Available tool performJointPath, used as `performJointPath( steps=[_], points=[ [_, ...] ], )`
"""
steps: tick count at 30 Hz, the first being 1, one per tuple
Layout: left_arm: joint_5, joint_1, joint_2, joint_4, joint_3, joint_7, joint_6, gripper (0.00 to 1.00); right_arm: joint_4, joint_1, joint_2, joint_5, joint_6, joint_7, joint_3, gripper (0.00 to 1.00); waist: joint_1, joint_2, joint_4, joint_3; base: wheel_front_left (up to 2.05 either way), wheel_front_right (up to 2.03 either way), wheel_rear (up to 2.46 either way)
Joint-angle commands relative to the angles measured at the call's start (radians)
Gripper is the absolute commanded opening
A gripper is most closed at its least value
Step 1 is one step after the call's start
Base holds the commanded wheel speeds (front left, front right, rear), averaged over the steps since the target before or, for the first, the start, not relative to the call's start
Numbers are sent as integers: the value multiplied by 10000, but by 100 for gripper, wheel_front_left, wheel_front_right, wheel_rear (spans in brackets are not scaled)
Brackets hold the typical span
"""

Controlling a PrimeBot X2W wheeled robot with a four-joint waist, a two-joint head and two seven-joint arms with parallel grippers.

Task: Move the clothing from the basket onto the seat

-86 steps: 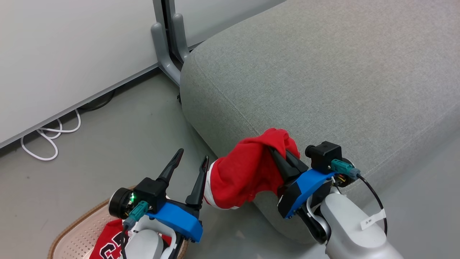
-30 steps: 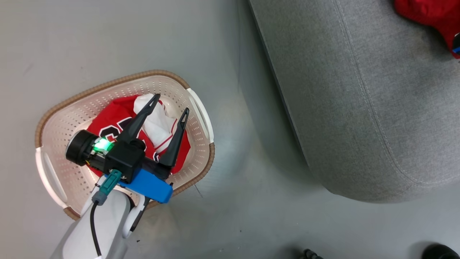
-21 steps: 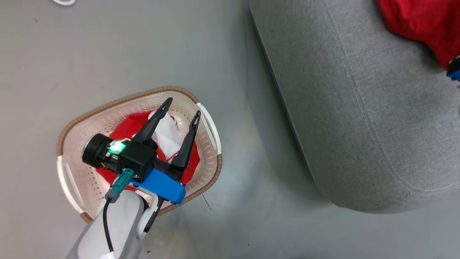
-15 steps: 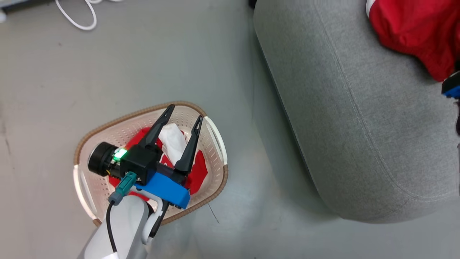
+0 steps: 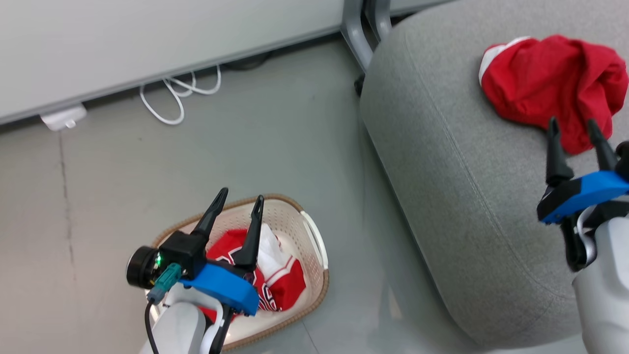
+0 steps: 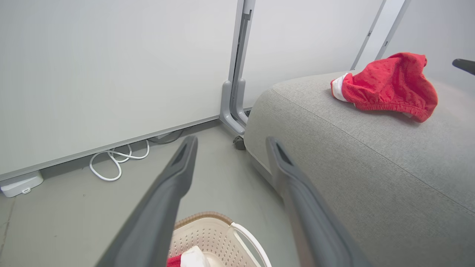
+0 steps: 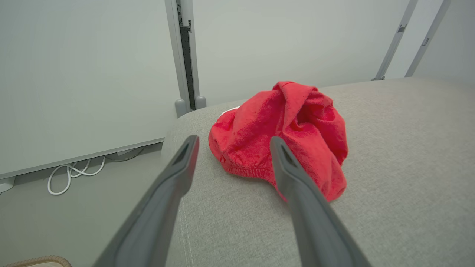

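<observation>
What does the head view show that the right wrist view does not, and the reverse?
Head view: the red jersey with black numbers inside the cream perforated plastic basket, below the open left tool. Right wrist view: two thin slanted grey bars against the wall. Both: the plain red garment on the light grey fabric sofa, the open right tool, the basket's brown rim.

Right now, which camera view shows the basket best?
The head view: the basket shows nearly whole, jersey inside, partly behind the left gripper. The left wrist view catches its far rim and one handle; the right wrist view, a sliver of rim.
</observation>
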Motion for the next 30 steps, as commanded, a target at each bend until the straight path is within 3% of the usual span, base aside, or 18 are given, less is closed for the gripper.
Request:
performJointPath(
  steps=[1, 9, 20, 30],
  points=[
    [-9, 289, -81, 75, 208, -46, -58, 100, -201, 444, 42, -80, 1, -34, 203, 100, 3, -1, 254, -656, 0, 0, 0],
    [107, 833, -296, 370, 648, -46, -78, 100, -985, 1598, 317, -606, 1, 162, 885, 100, 3, -1, 635, -1471, 0, 0, 0],
    [111, 1350, -494, 557, 1394, -48, -68, 100, -2766, 3412, 1135, -806, 1, 404, 694, 100, 3, -1, 1816, -2301, 0, 0, 0],
    [232, 1789, -472, 497, 1983, -47, -71, 100, -3861, 4820, 1540, -789, 1, 747, 1356, 100, 3, -1, 2422, -2743, 0, 0, 0]
  ],
)
